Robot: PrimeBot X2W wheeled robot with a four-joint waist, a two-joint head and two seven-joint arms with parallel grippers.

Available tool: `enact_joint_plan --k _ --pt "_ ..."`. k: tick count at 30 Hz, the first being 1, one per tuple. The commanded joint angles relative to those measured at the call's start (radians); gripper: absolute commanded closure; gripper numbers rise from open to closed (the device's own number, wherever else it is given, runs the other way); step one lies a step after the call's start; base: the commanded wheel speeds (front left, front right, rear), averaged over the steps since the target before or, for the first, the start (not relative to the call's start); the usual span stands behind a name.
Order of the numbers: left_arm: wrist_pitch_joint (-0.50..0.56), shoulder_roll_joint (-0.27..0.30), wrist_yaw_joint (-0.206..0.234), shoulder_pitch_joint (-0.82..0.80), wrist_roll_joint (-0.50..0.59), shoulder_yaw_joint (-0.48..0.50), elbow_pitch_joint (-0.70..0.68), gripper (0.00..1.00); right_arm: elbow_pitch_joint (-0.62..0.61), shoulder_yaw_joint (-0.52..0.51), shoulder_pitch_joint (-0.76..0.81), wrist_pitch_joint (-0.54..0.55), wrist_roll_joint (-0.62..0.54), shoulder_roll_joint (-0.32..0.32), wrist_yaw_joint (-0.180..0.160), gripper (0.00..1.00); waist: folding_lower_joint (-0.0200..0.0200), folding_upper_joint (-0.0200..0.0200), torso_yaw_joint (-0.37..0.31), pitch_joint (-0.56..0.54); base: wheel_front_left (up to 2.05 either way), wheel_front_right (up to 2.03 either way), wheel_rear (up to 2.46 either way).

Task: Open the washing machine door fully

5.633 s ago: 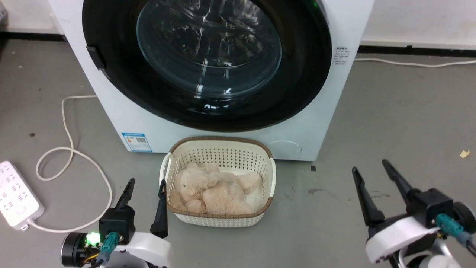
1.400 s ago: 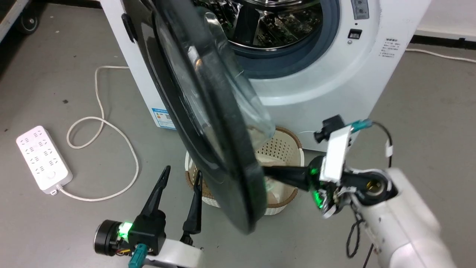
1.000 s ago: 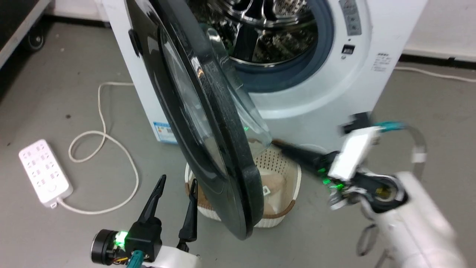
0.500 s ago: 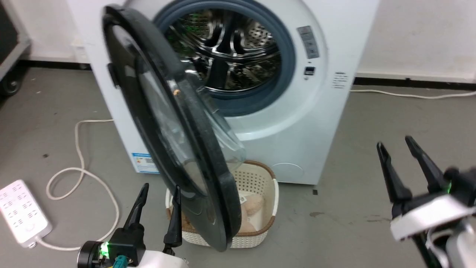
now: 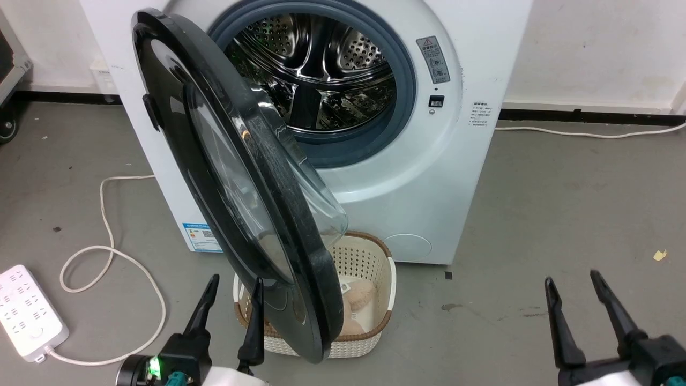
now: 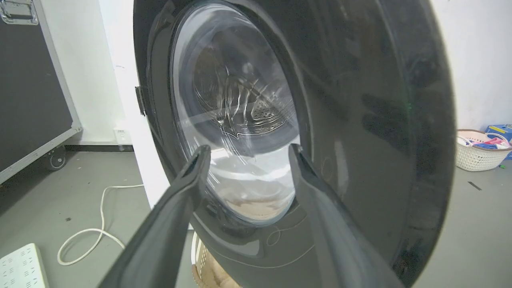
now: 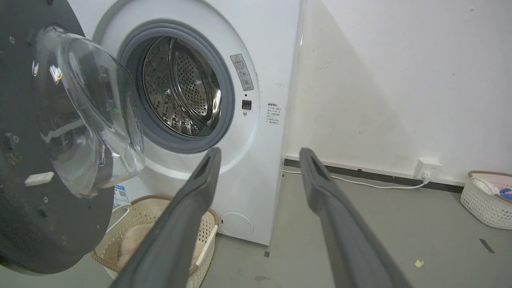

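Here, door (image 5: 236,177): swung partway out from the machine (image 5: 429,177) on its left hinge, with the rim edge-on in the head view and the glass bowl facing the drum (image 5: 321,69).
Door and left gripper (image 5: 236,280): the door stands close ahead of the fingers. Its low rim is just right of the right fingertip, and in the left wrist view the glass lies between the two tips. Touching or apart — cannot tell.
Door and right gripper (image 5: 571,277): the door is well off to this gripper's left, apart from it. The right wrist view shows its inner face left of the fingers.
Left gripper state: fingers spread, nothing between them.
Right gripper state: fingers spread, empty, over the floor (image 5: 536,214).
Machine: beyond both grippers, ahead and left of the right one — the drum mouth uncovered.
Basket (image 5: 375,262): on the floor under the door's low rim, just right of the left gripper.
Power strip (image 5: 27,316): on the floor, left of the left gripper.
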Motion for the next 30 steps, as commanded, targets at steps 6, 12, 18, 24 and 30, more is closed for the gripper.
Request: enact_joint_plan --k 6,12,18,24,30 --pt "-0.005 0.000 -0.006 0.011 -0.003 -0.002 0.024 0.00 0.024 0.011 0.025 -0.015 0.008 0.010 -0.001 0.00 0.0000 0.0000 -0.005 0.001 0.00 0.00 0.00" --pt "-0.005 0.000 -0.008 0.010 -0.004 -0.007 0.027 0.75 0.043 0.015 0.019 -0.018 0.030 0.011 -0.001 0.00 0.0000 0.0000 -0.011 0.002 0.00 0.00 0.00" --pt "-0.005 -0.001 0.016 -0.006 -0.020 0.033 -0.048 1.00 0.050 0.013 0.015 -0.021 0.039 0.011 -0.001 0.00 0.0000 0.0000 -0.012 0.003 0.00 0.00 0.00" --pt "-0.005 -0.003 0.045 -0.057 -0.043 0.078 -0.203 1.00 0.049 0.003 0.009 -0.022 0.044 0.011 -0.001 0.00 0.0000 0.0000 -0.009 -0.003 0.00 0.00 0.00" --pt "-0.005 -0.004 0.061 -0.166 -0.045 0.064 -0.379 1.00 0.051 -0.002 0.008 -0.023 0.041 0.011 -0.001 0.00 0.0000 0.0000 -0.004 -0.014 0.00 0.00 0.00"
